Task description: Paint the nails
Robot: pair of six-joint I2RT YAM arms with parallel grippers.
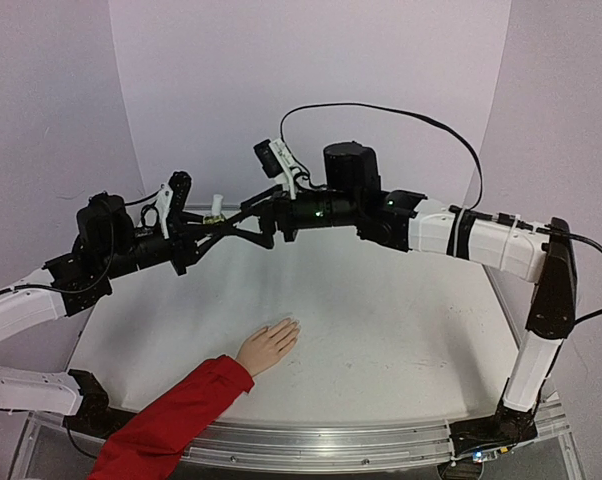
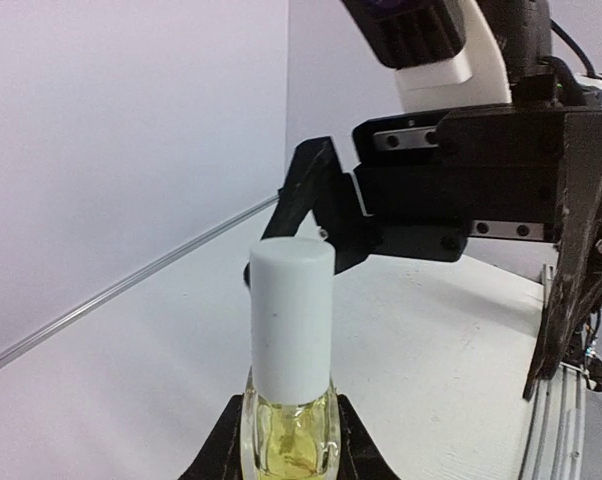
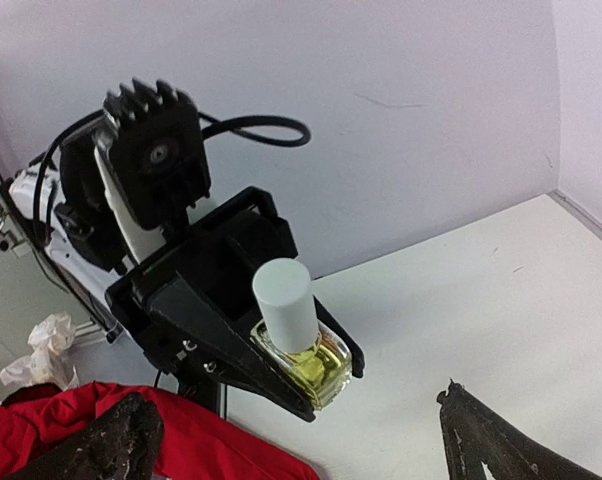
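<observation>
A small yellow-green bottle point(image 2: 289, 425) with a white cap point(image 2: 292, 320) is held upright above the back of the table, my left gripper point(image 1: 213, 216) shut on its glass body. My right gripper point(image 3: 296, 440) stands open, its fingers point(image 3: 111, 440) wide apart on either side of the cap point(image 3: 284, 300) and not touching it. One of its black fingers point(image 2: 311, 185) shows just behind the cap in the left wrist view. The peach hand point(image 1: 269, 345) with a red sleeve point(image 1: 176, 415) lies flat at the table's near left. Its nails point(image 1: 292, 325) point toward the middle and are too small to make out.
The white table point(image 1: 381, 330) is closed in by pale walls at the back and sides, with a metal rail point(image 1: 331, 440) along the near edge. A crumpled white tissue point(image 3: 41, 350) lies off the table's left side. A black cable point(image 1: 401, 115) loops over the right arm.
</observation>
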